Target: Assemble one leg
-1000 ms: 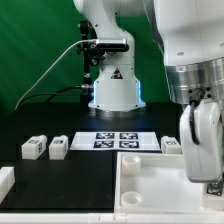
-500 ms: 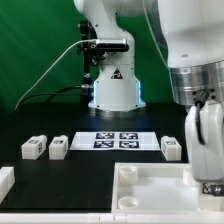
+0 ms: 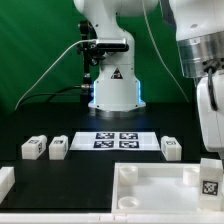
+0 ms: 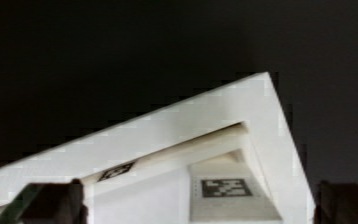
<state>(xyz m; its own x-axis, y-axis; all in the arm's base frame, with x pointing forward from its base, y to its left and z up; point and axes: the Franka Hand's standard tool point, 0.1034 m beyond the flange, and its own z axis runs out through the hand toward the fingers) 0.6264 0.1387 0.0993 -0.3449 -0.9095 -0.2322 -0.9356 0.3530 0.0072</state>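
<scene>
Hanging at the exterior view's right edge, the gripper has released a leg with its tag facing outward, standing in the right side of the large white tray-like piece; I judge the fingers to be open above that leg, since it stands below them in the tray, though they are partly cut off by the frame edge. From the wrist view the same leg shows its tag just ahead of the dark fingertips, with a corner of the tray-like piece spreading beneath it; so the released leg lies directly below the gripper, its long axis seemingly upright, pointing down into the tray. Which corner hole it is meant for I cannot make out. Three more legs wait on the black bench: two side by side toward the exterior view's left, one behind the tray; the marker board lies flat between them.
</scene>
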